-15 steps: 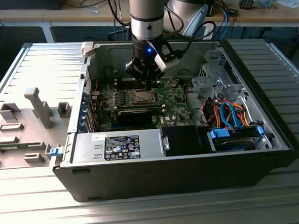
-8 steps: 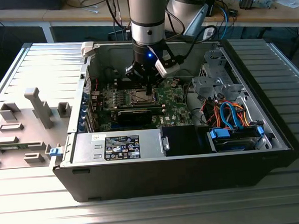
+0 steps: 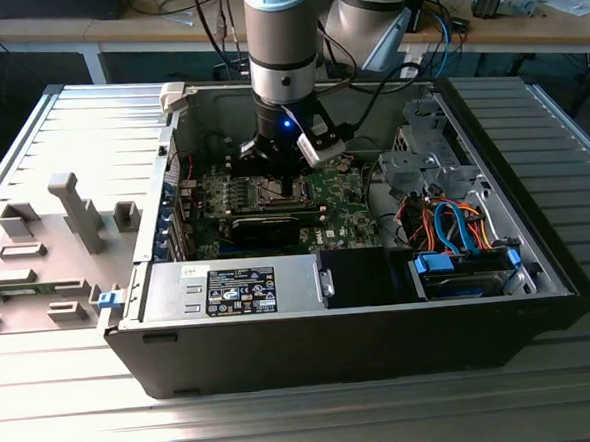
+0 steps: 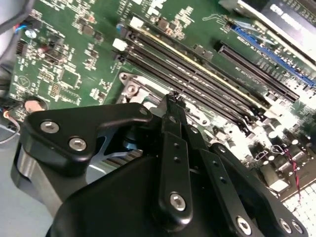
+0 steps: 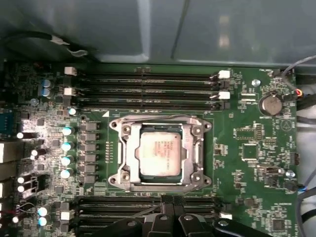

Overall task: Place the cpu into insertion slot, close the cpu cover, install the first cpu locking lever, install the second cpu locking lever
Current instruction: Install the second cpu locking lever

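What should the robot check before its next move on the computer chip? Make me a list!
1. The cpu sits flat in the insertion slot: ok.
2. The cpu cover lies down around the chip: ok.
3. Locking levers latched: cannot tell.
4. The gripper is shut and carries nothing: ok.
5. The gripper is clear of the cpu, over the memory slots beside the socket: ok.

The cpu (image 5: 159, 153) is showing a silvery-tan top inside the silver cpu cover (image 5: 129, 150); the motherboard (image 5: 247, 153) is looking green, the claw (image 5: 170, 203) black, the case (image 3: 382, 336) dark.
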### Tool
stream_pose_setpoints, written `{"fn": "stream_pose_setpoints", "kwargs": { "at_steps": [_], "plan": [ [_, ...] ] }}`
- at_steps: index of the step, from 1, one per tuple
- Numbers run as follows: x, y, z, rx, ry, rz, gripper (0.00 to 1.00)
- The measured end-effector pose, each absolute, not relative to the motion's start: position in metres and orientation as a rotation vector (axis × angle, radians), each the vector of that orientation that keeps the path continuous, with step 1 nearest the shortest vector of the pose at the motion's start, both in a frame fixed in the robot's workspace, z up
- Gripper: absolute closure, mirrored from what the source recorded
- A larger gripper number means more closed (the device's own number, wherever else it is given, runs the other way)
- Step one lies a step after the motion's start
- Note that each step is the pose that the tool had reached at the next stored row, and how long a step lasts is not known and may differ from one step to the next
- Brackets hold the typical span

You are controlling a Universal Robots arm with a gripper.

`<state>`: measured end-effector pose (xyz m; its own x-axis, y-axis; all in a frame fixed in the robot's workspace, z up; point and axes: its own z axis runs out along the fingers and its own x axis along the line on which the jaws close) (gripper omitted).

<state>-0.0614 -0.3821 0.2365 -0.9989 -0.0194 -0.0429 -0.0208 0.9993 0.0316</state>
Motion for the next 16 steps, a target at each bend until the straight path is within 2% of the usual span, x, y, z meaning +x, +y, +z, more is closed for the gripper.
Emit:
{"fn": "stream_pose_setpoints", "kwargs": {
  "at_steps": [6, 13, 16],
  "plan": [
    [-0.072, -0.397, 0.232, -0.030, 3.097, 0.110, 0.89],
    [-0.089, -0.397, 0.224, -0.029, 3.095, 0.136, 0.89],
    [-0.092, -0.398, 0.222, -0.029, 3.093, 0.171, 0.89]
  ]
}}
